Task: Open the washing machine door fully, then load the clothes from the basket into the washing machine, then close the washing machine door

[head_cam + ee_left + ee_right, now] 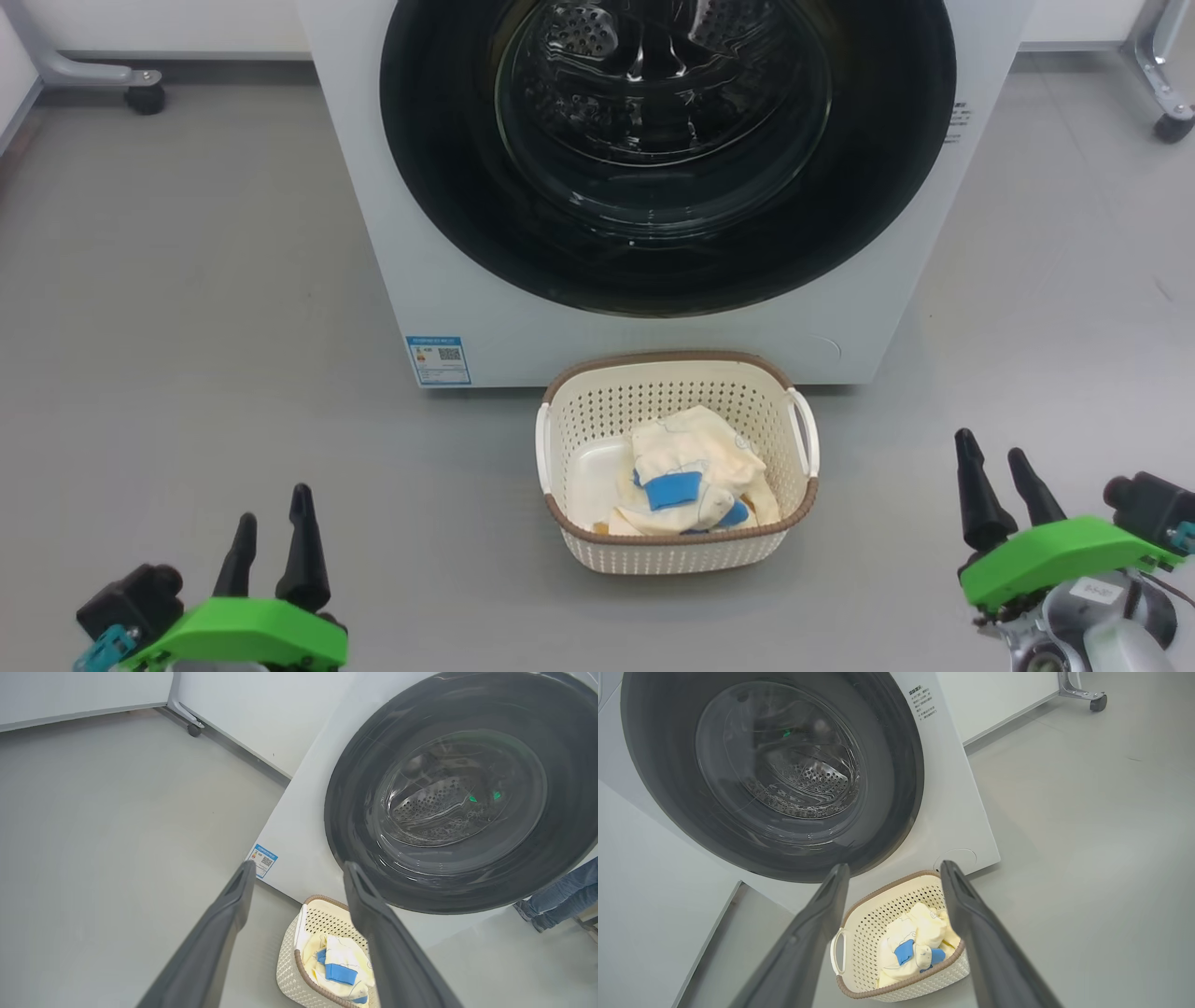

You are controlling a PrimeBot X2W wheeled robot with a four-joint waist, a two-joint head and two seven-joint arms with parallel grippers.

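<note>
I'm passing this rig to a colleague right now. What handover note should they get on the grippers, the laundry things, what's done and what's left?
Left gripper: open, empty, low on the left, touching nothing.
Right gripper: open, empty, low on the right, touching nothing.
Washing machine: straight ahead, its door not fully open.
Basket: on the floor in front of the machine, with the clothes inside.
Done: nothing yet.
Left: open the door fully, load the clothes, close the door.

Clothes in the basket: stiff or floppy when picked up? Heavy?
The clothes lie crumpled and folded over, so probably floppy, draping from a pinch. Small and thin-looking: likely light. Heaped together, so one grab may drag several.
</note>
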